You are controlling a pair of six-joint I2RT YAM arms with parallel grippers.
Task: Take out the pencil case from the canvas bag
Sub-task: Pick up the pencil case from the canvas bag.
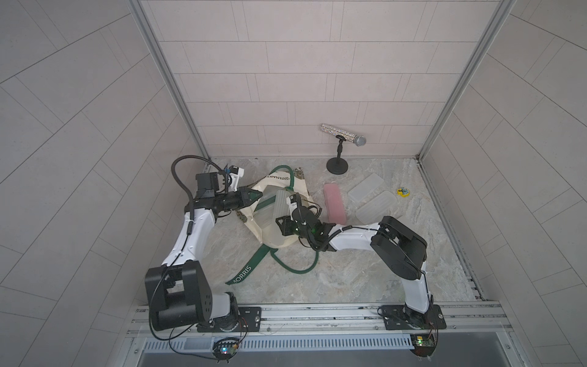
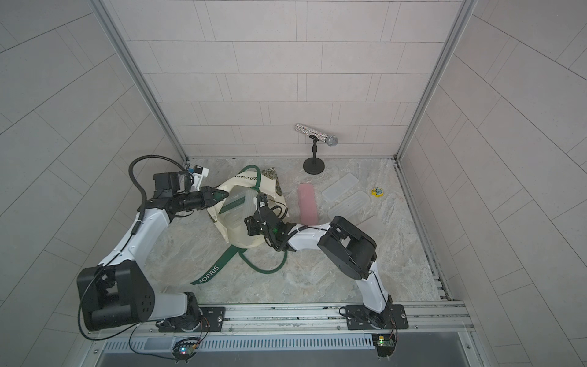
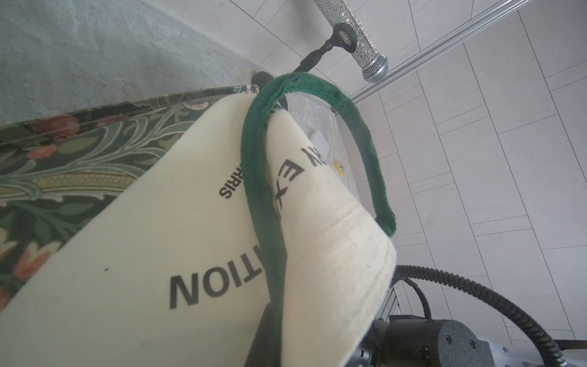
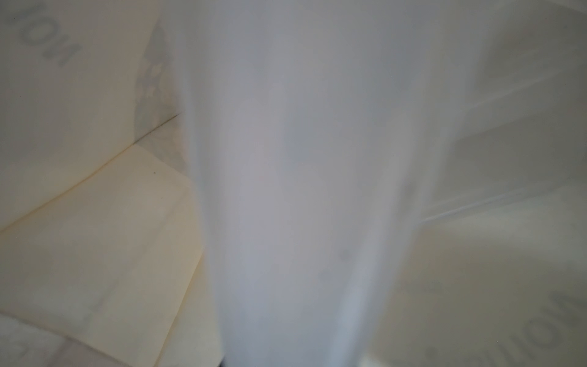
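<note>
The marble desk (image 1: 365,270) carries the cream canvas bag (image 1: 271,236), lying slumped between the two arms with its mouth held open and its green strap (image 1: 244,270) trailing toward the arm bases. The left claw (image 1: 252,196) is clenched on the bag's rim; in the left wrist view the canvas (image 3: 158,222) drapes over it. The right claw (image 1: 289,205) reaches into the mouth and grasps a frosted pencil case (image 1: 280,203), which stands on end, partly inside the bag, and fills the right wrist view (image 4: 286,190). Beside the bag lies a pink case (image 1: 334,205), then two clear trays (image 1: 365,187), with a microphone (image 1: 343,132) on its stand behind and a small yellow thing (image 1: 403,191).
</note>
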